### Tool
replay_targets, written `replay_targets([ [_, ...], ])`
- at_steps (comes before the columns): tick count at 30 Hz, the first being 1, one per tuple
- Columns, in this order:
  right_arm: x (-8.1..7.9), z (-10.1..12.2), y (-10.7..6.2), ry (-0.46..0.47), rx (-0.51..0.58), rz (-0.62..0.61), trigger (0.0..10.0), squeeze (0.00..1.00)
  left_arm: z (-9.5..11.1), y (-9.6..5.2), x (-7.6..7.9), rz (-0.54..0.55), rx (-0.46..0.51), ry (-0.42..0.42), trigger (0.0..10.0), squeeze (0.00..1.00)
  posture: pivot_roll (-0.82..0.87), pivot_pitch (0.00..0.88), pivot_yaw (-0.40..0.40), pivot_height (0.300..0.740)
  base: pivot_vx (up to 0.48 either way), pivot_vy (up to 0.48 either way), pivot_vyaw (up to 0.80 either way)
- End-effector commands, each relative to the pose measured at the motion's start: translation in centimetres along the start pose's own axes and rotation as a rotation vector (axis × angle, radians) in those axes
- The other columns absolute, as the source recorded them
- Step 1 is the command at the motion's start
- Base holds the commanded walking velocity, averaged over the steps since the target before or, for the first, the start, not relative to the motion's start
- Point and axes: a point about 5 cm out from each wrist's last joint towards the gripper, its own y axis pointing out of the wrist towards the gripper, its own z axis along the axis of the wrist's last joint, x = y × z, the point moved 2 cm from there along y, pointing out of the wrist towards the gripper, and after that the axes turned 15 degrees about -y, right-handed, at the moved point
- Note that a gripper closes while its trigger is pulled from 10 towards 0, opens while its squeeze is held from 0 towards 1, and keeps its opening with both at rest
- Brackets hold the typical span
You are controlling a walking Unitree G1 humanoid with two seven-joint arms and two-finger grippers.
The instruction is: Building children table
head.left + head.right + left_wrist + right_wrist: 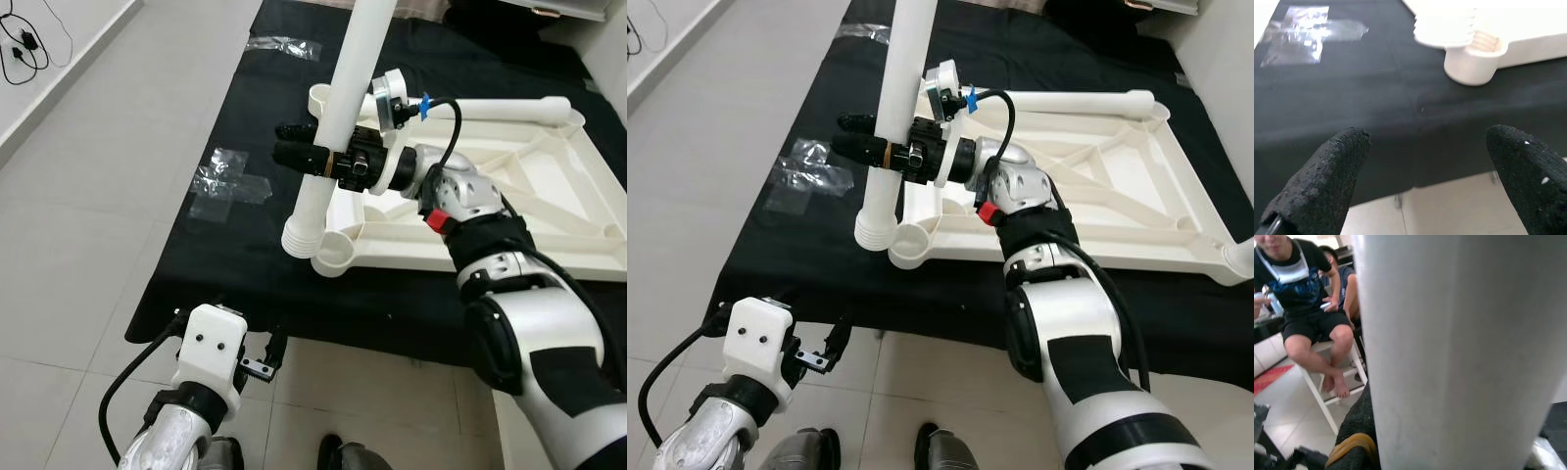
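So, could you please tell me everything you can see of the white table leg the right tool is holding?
The table leg is a long, smooth white tube, plastic by its look, with a ridged, threaded lower end. It stands nearly upright, leaning slightly, its top out of frame. The right tool is shut on its middle. Its threaded end hangs just beside the corner socket of the upturned white tabletop on the black mat, not yet seated.

A white table leg (338,117) stood tilted, threaded end beside a corner socket (336,253). The white tabletop (549,211) lay upside down on black cloth, another leg (500,110) attached.
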Motion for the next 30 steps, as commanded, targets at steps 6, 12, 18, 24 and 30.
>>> replay_targets([
  [6,0.2,0.7,-1.7,-0.069,-0.030,0.048,10.0,0.00,-0.7,-0.9,0.5,-0.015,-0.047,-0.007,10.0,0.00,0.16,0.248,-0.117,0.740,0.000,0.000,0.00],
  [12,0.1,1.4,-2.8,-0.103,-0.043,0.096,10.0,0.00,-0.7,-1.0,0.3,-0.013,-0.059,-0.005,10.0,0.00,0.17,0.232,-0.109,0.740,0.000,0.000,0.00],
  [18,-0.1,1.7,-3.2,-0.135,-0.076,0.128,10.0,0.00,-0.7,-0.8,0.0,-0.011,-0.067,0.007,10.0,0.00,0.17,0.227,-0.101,0.740,0.000,0.000,0.00],
  [24,-0.5,1.3,-2.9,-0.144,-0.069,0.151,10.0,0.00,-0.6,-0.7,-0.2,-0.012,-0.068,0.017,10.0,0.00,0.18,0.229,-0.093,0.740,0.000,0.000,0.00],
  [30,-0.8,1.1,-2.1,-0.154,-0.045,0.170,10.0,0.00,-0.5,-0.5,-0.4,-0.010,-0.070,0.024,10.0,0.00,0.19,0.240,-0.089,0.740,0.000,0.000,0.00],
])
